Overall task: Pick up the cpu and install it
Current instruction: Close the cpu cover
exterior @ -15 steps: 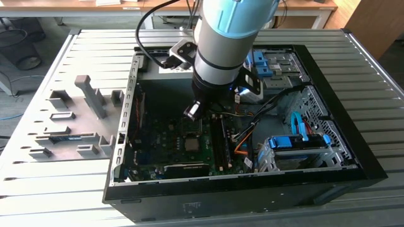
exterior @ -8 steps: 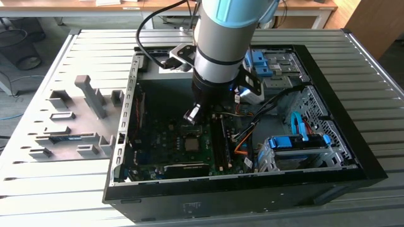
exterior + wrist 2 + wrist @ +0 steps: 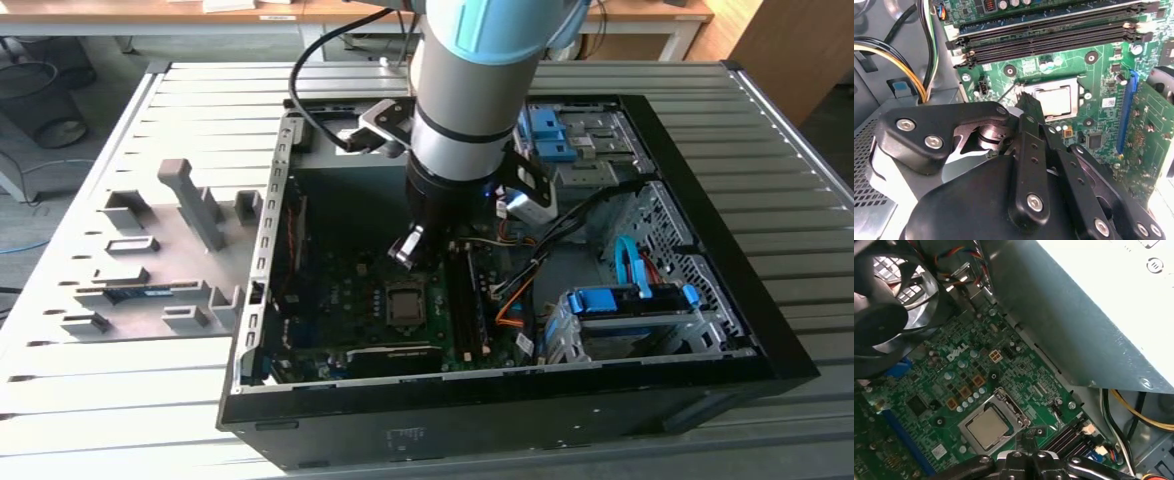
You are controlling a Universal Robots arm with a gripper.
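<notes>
While the arm [image 3: 474, 90] hung over the open computer case [image 3: 747, 330], the cpu [image 3: 988, 427] was seen lying flat in its socket [image 3: 1013, 410] on the green motherboard [image 3: 954, 385], silver face up. It was also picked out in the second wrist view, cpu [image 3: 1055, 100], just beyond the tips of the gripper [image 3: 1026, 102], and as a small grey square in the exterior view, below the arm's wrist. The chip appeared to be already seated in the socket rather than carried.

The gripper's black fingers [image 3: 1029, 107] were drawn close together, with no gap made out between them and nothing held. They were poised above the edge of the socket, near the chip; whether it was touched could not be told.

The chip was judged to be light, thin and stiff, with a smooth metal face that would be slippery under hard pads. It was also judged fragile: the underside and the socket's contacts would be harmed by tilting, dragging or pressure. A hold would best be taken on two opposite edges, the chip kept level, and only gentle force applied.

Long memory slots [image 3: 1054, 35] were seen beside the socket, a fan [image 3: 884, 305] lay farther off, and yellow and black cables [image 3: 904, 60] ran along the case wall.
</notes>
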